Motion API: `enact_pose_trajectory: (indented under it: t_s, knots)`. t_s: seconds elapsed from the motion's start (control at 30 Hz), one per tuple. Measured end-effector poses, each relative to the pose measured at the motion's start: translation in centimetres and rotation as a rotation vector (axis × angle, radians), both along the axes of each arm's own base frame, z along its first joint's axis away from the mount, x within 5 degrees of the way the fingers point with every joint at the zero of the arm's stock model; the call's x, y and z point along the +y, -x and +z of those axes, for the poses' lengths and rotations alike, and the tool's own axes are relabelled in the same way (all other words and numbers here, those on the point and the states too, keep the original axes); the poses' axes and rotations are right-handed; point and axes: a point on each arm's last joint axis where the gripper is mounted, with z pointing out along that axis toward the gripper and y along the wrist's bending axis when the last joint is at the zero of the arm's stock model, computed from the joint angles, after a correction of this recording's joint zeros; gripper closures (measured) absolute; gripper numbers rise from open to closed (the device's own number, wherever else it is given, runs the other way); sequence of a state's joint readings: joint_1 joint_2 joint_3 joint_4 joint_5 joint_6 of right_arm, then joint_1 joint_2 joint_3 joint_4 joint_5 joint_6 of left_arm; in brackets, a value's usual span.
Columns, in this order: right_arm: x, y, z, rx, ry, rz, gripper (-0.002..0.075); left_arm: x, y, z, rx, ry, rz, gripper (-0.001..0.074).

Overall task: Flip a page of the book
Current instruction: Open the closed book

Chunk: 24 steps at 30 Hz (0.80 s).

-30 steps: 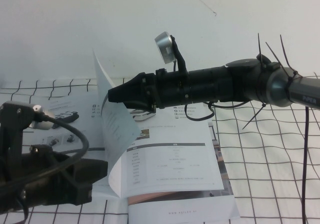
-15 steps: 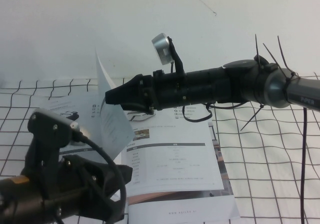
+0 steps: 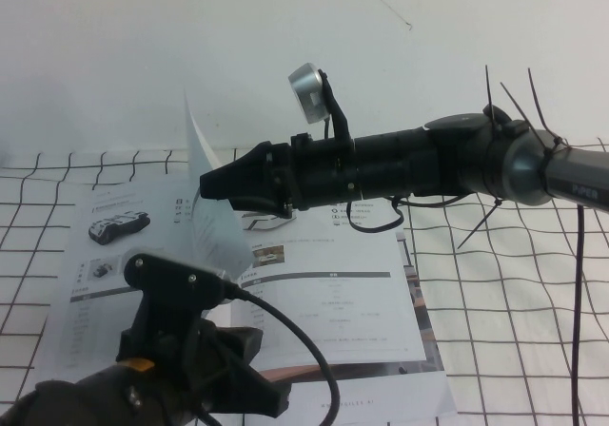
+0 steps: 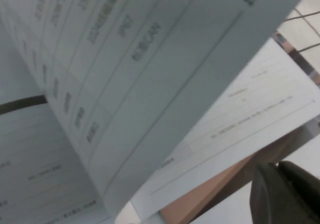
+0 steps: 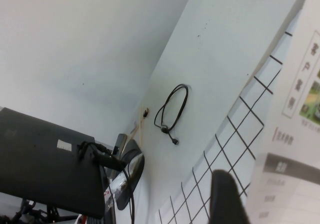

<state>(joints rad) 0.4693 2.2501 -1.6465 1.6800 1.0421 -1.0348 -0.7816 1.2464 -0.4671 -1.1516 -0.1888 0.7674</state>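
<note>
The book [image 3: 333, 302] lies open on the grid-patterned table. One page [image 3: 214, 226] stands nearly upright at the spine. My right gripper [image 3: 207, 184] reaches in from the right and its tip meets this page about halfway up. In the right wrist view one dark finger [image 5: 227, 199] shows beside the page [image 5: 295, 174]; the jaws stand open. My left gripper [image 3: 265, 396] is low at the front, by the book's near edge. In the left wrist view its fingers [image 4: 282, 194] are shut together with nothing between them, under the curved page [image 4: 150, 84].
The grid-lined table [image 3: 514, 283] runs to a white wall [image 3: 285, 46] behind. A sheet with a brownish strip [image 3: 425, 321] lies under the book's right side. In the right wrist view a black cable [image 5: 172, 109] lies beyond the grid, near a black laptop-like slab [image 5: 45, 159].
My left arm has swung rightwards across the front, uncovering the book's left-hand side with its dark device photo. The right arm and the raised page have hardly moved.
</note>
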Motion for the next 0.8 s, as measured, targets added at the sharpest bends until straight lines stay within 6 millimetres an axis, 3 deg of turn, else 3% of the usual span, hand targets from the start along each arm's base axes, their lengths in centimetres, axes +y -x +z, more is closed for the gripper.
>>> enact_pose_trajectory:
  t_s: [0.8]
  knots:
    - [-0.12,0.82,0.52,-0.034,-0.059,0.1,0.0272,0.47,-0.93,-0.43,-0.021,0.003,0.14,0.0737]
